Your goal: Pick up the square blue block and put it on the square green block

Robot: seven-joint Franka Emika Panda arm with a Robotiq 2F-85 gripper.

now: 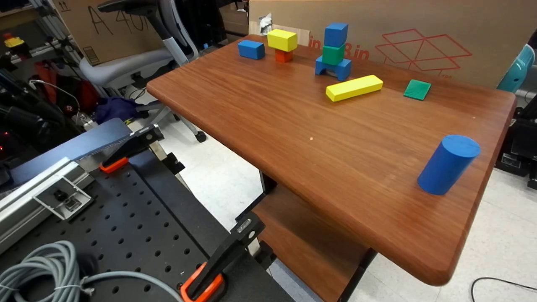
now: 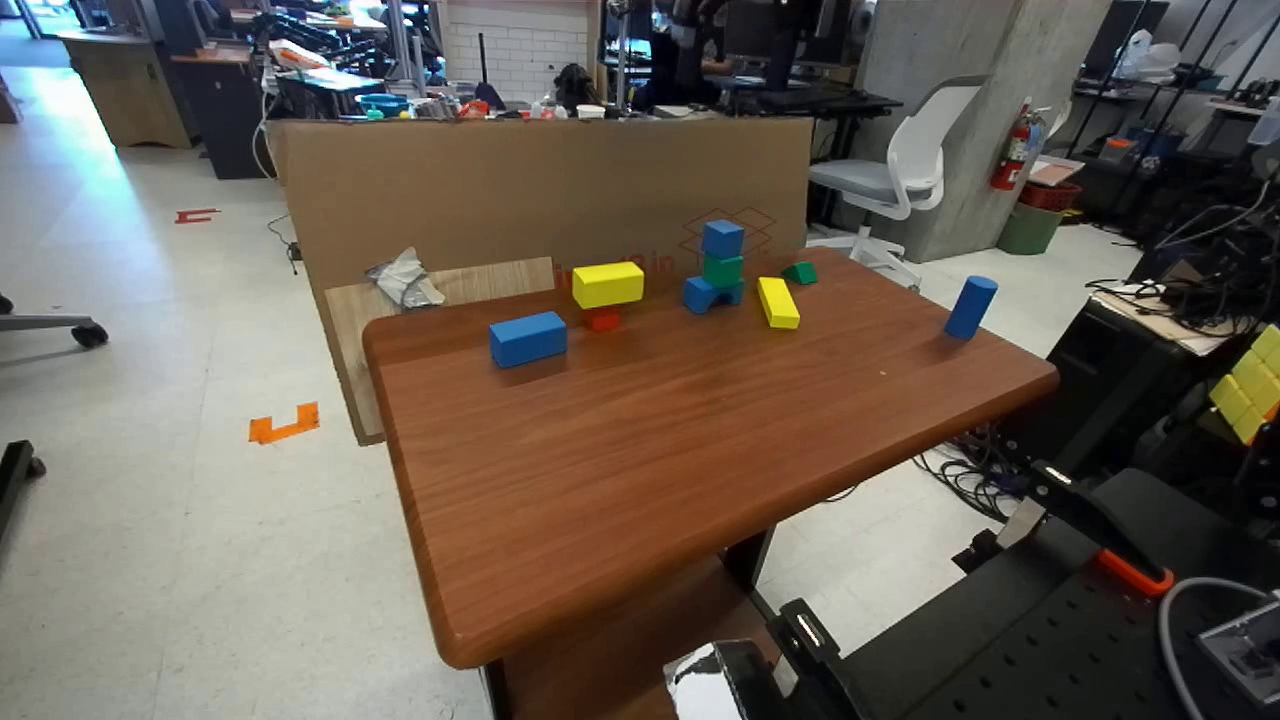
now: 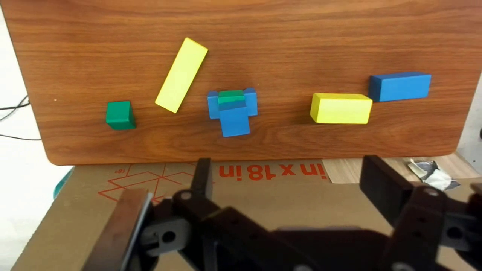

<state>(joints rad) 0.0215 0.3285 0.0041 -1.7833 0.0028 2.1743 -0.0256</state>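
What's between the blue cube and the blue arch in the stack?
The green cube: it stands on the blue arch, under the blue cube, in both exterior views.

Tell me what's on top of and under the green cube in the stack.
On top: the blue cube. Under: a blue arch-shaped block. Not visible: the underside of the green cube and whatever top area the blue cube covers.

The blue cube (image 1: 335, 35) rests on the green cube (image 1: 333, 55).
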